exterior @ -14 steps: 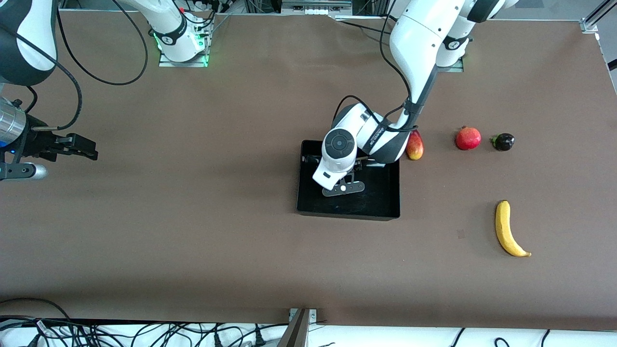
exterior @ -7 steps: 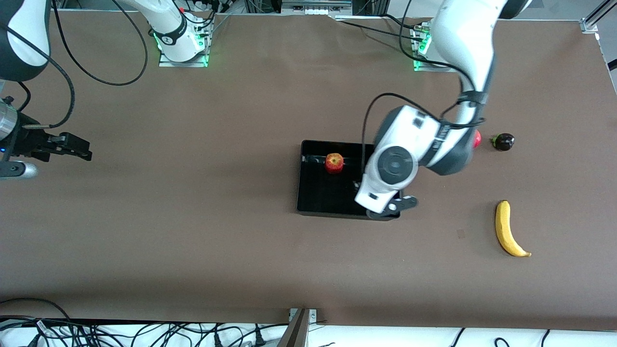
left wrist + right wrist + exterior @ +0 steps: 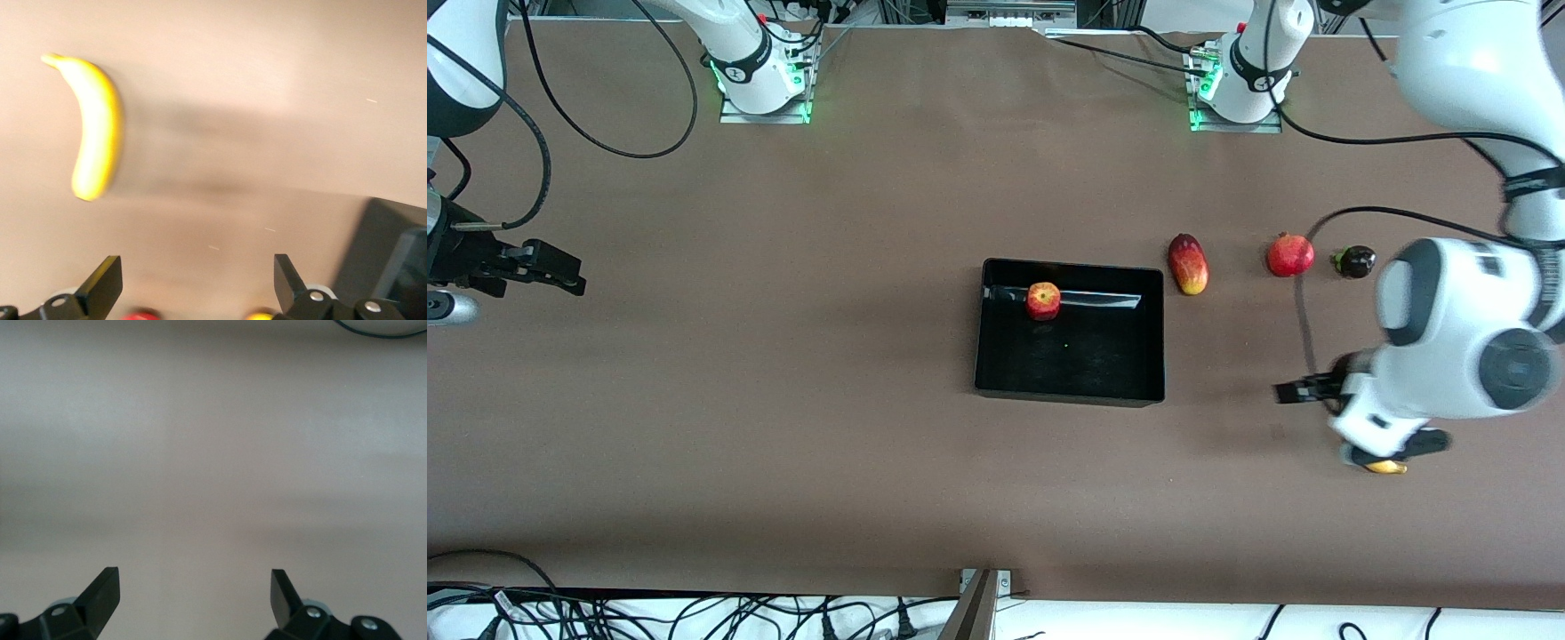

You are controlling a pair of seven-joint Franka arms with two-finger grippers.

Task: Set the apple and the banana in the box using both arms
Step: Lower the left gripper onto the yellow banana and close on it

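Presently, in descending size:

Table (image 3: 827, 427): brown, matte, bearing everything below.

Left arm (image 3: 1458, 356): reaching out toward its own end of the table, wrist bulk over the banana. Right arm (image 3: 463, 80): waiting at its end of the table.

Box (image 3: 1069, 397): black low-walled bin, mid-table, well apart from the left gripper, toward the right arm from it.

Left gripper (image 3: 197, 283): over the table just beside the banana, fingers spread wide, nothing between them. Right gripper (image 3: 193, 593): over bare table, fingers likewise apart, empty.

Banana (image 3: 93, 127): long, curved, yellow, flat on the table ahead of the left gripper's fingertips in the left wrist view; only the tip (image 3: 1385, 467) visible under the wrist in the front view. Not yet in the box. Judged light, skin smooth and a bit slippery, flesh soft and liable to bruise; best taken across the thick middle, fingers square to the curve, with moderate squeeze. Ends likely to swing if gripped near a tip.

Mango (image 3: 1189, 264): just beside the box wall.

Pomegranate (image 3: 1290, 255): between mango and small dark fruit.

Apple (image 3: 1043, 300): already inside the box, near the wall farther from the front camera.

Small dark fruit (image 3: 1355, 261): beside the pomegranate.
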